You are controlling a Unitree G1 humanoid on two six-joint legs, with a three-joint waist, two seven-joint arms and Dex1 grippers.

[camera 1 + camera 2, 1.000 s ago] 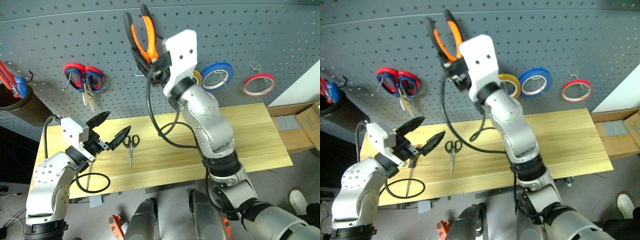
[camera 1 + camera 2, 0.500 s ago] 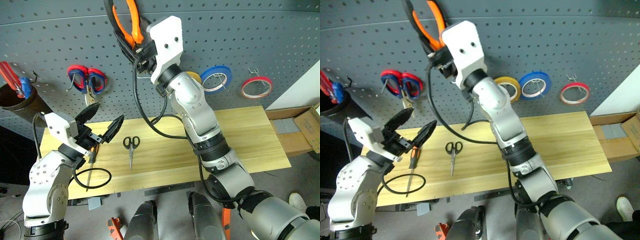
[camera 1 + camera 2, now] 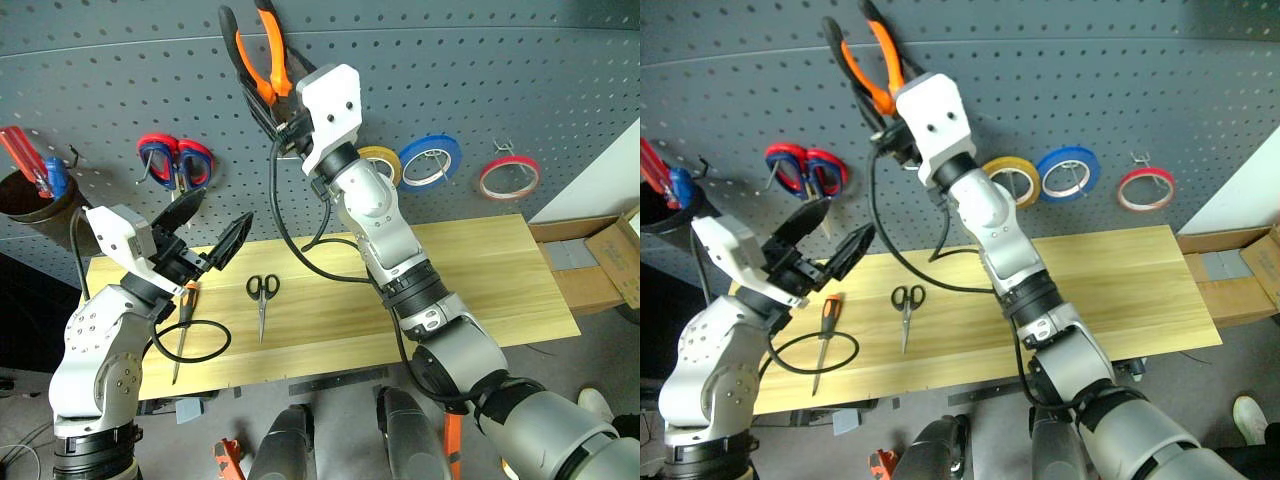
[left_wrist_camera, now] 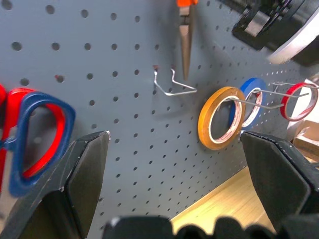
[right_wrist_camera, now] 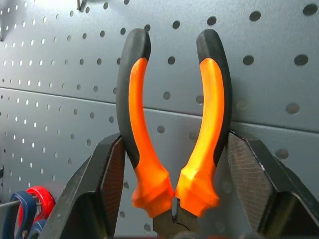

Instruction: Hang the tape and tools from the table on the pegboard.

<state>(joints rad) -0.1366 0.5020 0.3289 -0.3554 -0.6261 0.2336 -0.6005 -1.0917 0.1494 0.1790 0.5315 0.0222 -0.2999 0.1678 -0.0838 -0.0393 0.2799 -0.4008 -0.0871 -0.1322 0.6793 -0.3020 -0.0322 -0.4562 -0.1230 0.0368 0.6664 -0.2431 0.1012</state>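
My right gripper (image 5: pixel 174 201) is shut on the orange-and-black pliers (image 3: pixel 262 52) and holds them upright against the grey pegboard (image 3: pixel 500 70), handles up. Their nose (image 4: pixel 185 50) hangs just above a bare wire hook (image 4: pixel 172 87). My left gripper (image 3: pixel 223 207) stands open and holds nothing, raised above the left end of the wooden table (image 3: pixel 480 280). On that table lie the small black scissors (image 3: pixel 262 290) and the screwdriver (image 3: pixel 184 318). The red tape (image 3: pixel 508 177) hangs on a peg at the right.
Red-and-blue scissors (image 3: pixel 175 160), a yellow roll (image 3: pixel 1012 182) and a blue roll (image 3: pixel 432 160) hang on the board. A dark cup with red tools (image 3: pixel 35 195) sits at the far left. A black cable loop (image 3: pixel 195 340) lies by the screwdriver. Cardboard boxes (image 3: pixel 600 260) stand to the right.
The whole view has barely shifted. My right gripper has carried the pliers a little left and closer to the board, still shut on them. My left gripper has risen slightly, still open.
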